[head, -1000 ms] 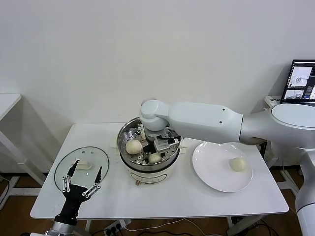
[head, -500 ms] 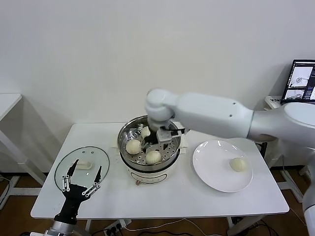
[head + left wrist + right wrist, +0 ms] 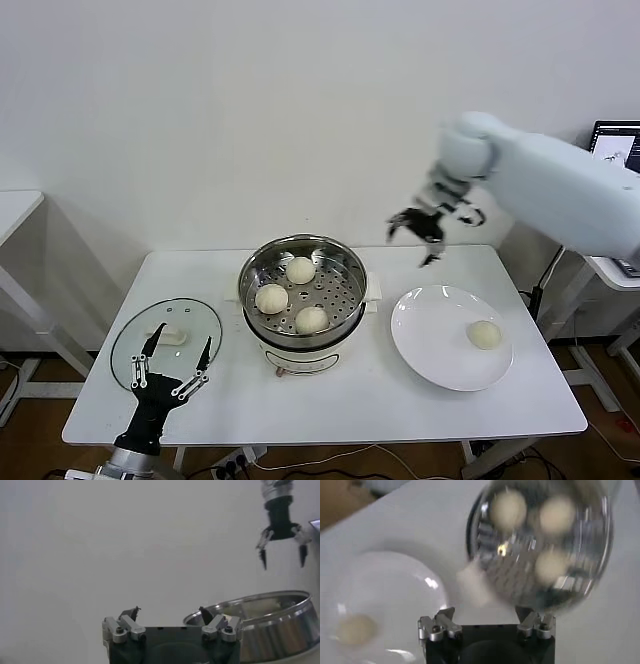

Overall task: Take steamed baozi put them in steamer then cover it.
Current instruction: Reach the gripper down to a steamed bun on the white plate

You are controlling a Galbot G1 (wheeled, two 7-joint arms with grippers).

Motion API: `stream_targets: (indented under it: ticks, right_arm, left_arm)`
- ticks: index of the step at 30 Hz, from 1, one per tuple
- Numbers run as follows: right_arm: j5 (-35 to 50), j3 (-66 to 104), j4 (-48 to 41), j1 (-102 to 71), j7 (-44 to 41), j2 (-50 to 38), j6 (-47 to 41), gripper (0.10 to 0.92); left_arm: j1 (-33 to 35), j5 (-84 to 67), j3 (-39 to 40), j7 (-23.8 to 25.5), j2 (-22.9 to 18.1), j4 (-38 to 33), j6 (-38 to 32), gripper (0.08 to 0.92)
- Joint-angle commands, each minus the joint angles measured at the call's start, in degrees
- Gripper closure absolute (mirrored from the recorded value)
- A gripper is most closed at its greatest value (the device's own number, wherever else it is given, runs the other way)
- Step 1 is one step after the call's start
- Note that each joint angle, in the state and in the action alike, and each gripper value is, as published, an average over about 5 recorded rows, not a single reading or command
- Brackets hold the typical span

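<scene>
Baozi: three sit in the steamer (image 3: 304, 288), one (image 3: 484, 334) waits on the plate (image 3: 430, 345) at its three o'clock, right gripper (image 3: 422, 238) high, spread and empty, left gripper (image 3: 171, 363) agape beside the cover (image 3: 166, 340), unplaced.

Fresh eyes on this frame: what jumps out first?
The steel steamer mid-table with three buns on its holed tray. The right hand hangs open and empty high above the table's far edge, between the steamer and the white plate, where one bun remains.
</scene>
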Motion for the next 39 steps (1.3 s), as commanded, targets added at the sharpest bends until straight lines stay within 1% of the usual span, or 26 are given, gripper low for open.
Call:
stream_targets:
  ticks: [1,7,18,25,36,39]
  right_arm:
    - [3.1,3.1,-13.5,-12.0,0.2,-10.3,-9.0,0.203]
    - [0.4,5.8,-17.2,-19.8,5.1,-7.5,-7.8,0.203]
    - [-4.2,8.9,-21.0,-25.5,8.2,-3.0,-7.6,0.203]
    - [-5.5,9.9,-22.8,-26.5,9.4,-1.0,-7.4,0.203]
    - [-6.5,9.9,-23.9,-26.3,9.0,0.5,-7.5,0.205]
    - [-6.4,9.8,-23.8,-26.2,8.8,0.6,-7.5,0.231]
  left_arm:
    - [0.0,0.2,0.0,-0.5,0.0,-0.2,0.4,0.177]
    - [0.2,0.3,-0.3,-0.9,0.0,-0.2,0.6,0.177]
    - [0.4,0.4,-0.5,-1.0,-0.1,0.3,0.4,0.177]
    - [0.5,0.7,-0.8,-1.4,-0.1,0.4,0.3,0.177]
    - [0.5,0.7,-1.1,-1.5,0.0,0.6,0.3,0.177]
    - [0.5,0.7,-1.1,-1.6,-0.1,0.6,0.3,0.177]
